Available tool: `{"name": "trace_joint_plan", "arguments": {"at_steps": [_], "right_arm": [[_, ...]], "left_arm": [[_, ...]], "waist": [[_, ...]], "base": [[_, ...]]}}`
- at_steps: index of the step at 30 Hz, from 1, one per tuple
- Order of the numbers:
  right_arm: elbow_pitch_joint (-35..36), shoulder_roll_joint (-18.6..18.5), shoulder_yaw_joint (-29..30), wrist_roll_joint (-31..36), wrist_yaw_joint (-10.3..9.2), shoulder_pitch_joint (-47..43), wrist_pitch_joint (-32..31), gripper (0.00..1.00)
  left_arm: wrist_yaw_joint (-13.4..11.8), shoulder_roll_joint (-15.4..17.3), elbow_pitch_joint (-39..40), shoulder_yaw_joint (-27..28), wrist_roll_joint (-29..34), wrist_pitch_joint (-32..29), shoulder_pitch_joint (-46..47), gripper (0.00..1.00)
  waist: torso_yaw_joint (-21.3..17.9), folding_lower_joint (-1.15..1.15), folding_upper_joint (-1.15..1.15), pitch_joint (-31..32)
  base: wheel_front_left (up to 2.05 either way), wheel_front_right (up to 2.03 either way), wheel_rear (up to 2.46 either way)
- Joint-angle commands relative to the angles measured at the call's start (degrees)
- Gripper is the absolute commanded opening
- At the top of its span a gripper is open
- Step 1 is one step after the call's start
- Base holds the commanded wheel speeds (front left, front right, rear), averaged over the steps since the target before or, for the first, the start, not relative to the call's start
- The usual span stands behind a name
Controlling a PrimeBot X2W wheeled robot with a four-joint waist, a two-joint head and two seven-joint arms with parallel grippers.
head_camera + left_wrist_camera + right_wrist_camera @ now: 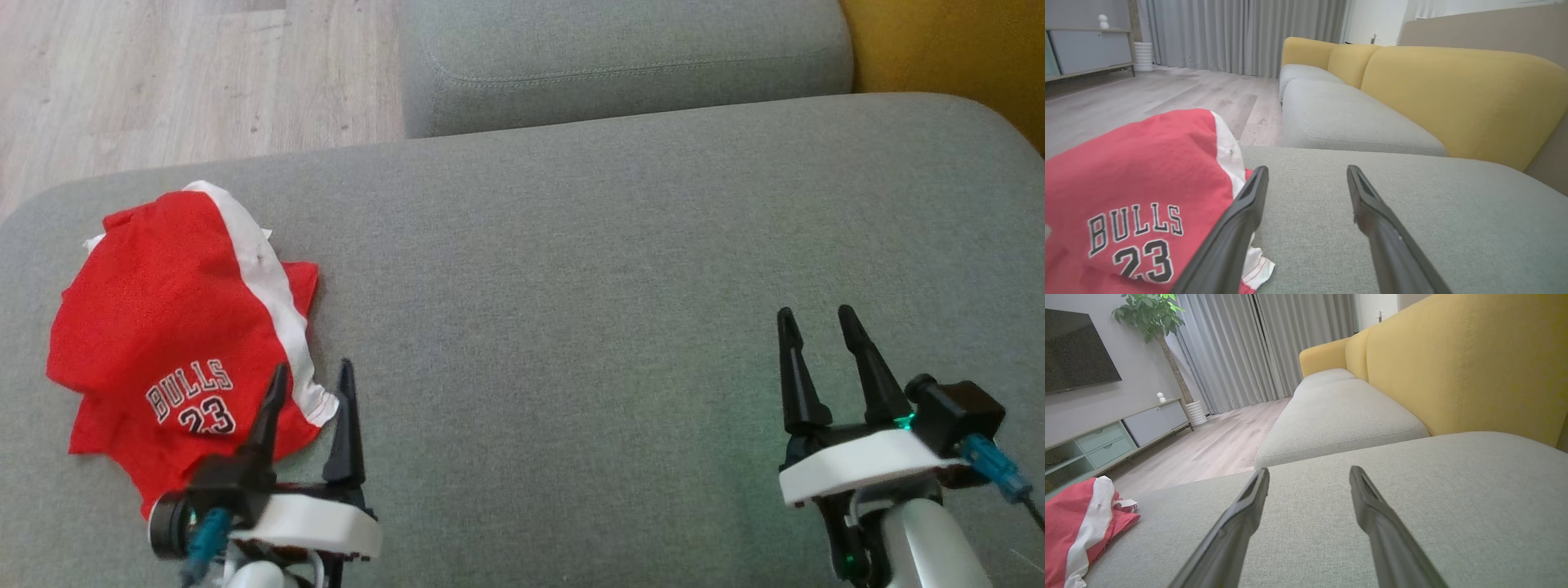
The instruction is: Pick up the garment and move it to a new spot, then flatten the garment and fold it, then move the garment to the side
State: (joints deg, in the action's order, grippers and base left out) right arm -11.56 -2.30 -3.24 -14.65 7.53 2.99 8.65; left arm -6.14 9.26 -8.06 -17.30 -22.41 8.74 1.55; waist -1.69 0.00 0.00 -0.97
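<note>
Judging by how it lies, the red mesh basketball jersey with a white side stripe and "BULLS 23" lettering [163,318] has had none of the work done to it yet. It sits bunched and rumpled at the left of the head view, on the wide grey fabric sofa seat cushion [612,286], one layer flopped over another rather than squared off. The lifting, shifting, flattening, folding and setting aside all look to be ahead. The left end effector [314,369] has its two dark fingers spread apart and holds nothing. One finger crosses the jersey's lower right corner, though I cannot tell if it touches the cloth. The right end effector [816,313], at the lower right of the frame, is likewise parted and empty, well apart from the jersey. The garment lies near the cushion's rounded left edge and not far from its upper edge, beyond which the pale wooden floor [163,73] shows, so a careless drag that way could spill it off. The middle and right of the cushion lie bare, which seems ample room for spreading it flat.
</note>
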Motion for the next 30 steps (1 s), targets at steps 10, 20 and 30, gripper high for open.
{"name": "trace_joint_plan", "arguments": {"at_steps": [10, 20, 30], "right_arm": [[3.8, -0.5, -2.7, 9.2, -0.04, 3.1, 2.6, 1.0], [4.6, -0.5, -2.8, 6.5, -0.04, 2.3, 4.3, 1.0], [-0.7, -0.6, -3.7, 0.3, -0.04, 0.4, 6.0, 1.0]], "left_arm": [[-4.6, 3.9, 1.2, -4.8, 10.9, 2.6, 4.7, 1.0], [-5.4, 1.6, 5.1, -2.0, 7.7, 4.2, 3.0, 1.0], [-1.1, -1.7, 1.5, 1.6, 9.8, 5.9, -0.1, 1.0]], "waist": [[-0.2, 0.0, 0.0, 0.2], [-0.1, 0.0, 0.0, 0.0], [0.1, 0.0, 0.0, 0.6]], "base": [[0.0, 0.0, 0.0], [0.0, 0.0, 0.0], [0.0, 0.0, 0.0]]}}
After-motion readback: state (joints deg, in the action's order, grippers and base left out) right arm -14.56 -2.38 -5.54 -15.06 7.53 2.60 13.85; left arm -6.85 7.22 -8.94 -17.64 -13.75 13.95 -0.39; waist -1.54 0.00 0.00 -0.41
